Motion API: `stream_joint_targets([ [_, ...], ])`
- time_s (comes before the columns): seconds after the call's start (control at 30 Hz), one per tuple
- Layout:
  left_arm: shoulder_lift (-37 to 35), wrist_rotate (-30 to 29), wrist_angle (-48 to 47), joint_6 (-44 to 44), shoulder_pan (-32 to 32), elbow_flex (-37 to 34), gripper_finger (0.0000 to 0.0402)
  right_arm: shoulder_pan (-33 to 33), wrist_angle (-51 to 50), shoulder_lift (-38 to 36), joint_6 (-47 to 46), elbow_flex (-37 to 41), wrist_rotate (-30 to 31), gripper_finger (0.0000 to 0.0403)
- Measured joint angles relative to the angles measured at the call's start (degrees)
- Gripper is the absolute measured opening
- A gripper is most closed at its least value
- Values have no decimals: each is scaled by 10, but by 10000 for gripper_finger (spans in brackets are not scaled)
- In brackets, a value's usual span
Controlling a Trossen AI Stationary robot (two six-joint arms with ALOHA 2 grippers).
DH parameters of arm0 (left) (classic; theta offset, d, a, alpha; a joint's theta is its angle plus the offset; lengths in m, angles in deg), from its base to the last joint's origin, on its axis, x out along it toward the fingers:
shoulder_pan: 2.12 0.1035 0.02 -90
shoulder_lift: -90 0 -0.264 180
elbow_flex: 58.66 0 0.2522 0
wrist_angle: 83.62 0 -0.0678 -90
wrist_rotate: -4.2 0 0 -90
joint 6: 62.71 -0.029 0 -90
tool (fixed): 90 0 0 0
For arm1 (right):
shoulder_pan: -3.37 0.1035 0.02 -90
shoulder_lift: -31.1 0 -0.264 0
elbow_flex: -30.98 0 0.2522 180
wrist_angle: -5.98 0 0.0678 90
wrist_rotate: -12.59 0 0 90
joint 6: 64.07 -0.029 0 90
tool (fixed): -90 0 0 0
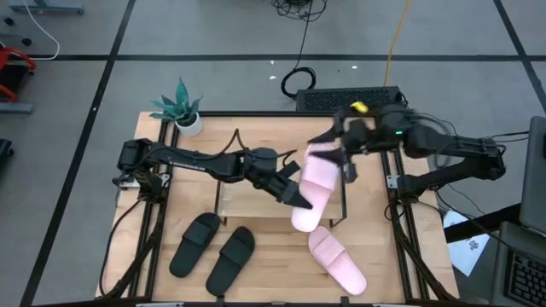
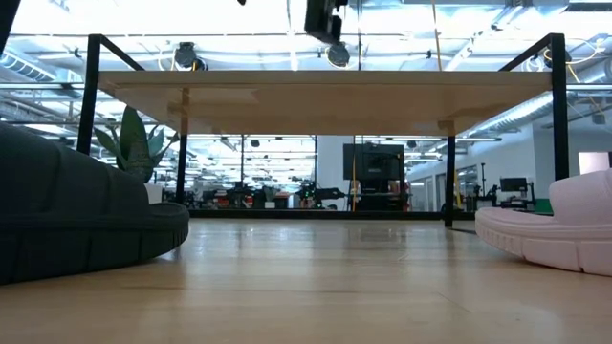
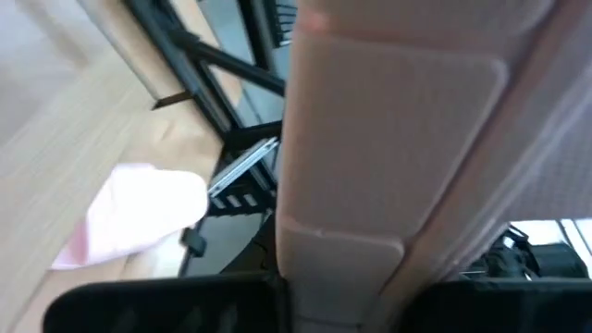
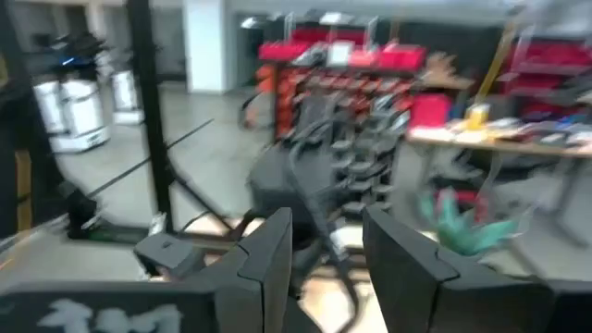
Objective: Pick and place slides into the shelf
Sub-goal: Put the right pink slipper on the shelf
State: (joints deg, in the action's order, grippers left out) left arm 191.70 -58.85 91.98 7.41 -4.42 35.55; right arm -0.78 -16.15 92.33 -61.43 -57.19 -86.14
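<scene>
A pale pink slide (image 1: 309,192) is held clamped in the left gripper (image 1: 294,194) above the shelf (image 1: 247,200), its long axis running front to back, while the right gripper (image 1: 348,166), jaws apart, is poised just beside its far end.

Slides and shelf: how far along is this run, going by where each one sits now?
Nothing looks placed yet. The left claw holds one pink slide over the shelf, with the right claw at its far end, its fingers apart. Left to do: the other pink slide and the two black slides, all lying on the table in front of the shelf.
</scene>
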Motion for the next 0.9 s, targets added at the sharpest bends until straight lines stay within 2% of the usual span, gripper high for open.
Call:
stream_joint_targets([
  [0.07,3,0,17,6,4,0,50,0,-1,-26,1,0,16,125],
  [0.3,5,-29,47,11,22,0,50,0,-40,-93,-4,-1,16,125],
  [0.7,10,-35,44,43,45,0,50,0,-99,-94,-50,0,13,125],
  [0.9,12,5,39,50,58,0,53,0,-99,-92,-60,0,13,125],
])
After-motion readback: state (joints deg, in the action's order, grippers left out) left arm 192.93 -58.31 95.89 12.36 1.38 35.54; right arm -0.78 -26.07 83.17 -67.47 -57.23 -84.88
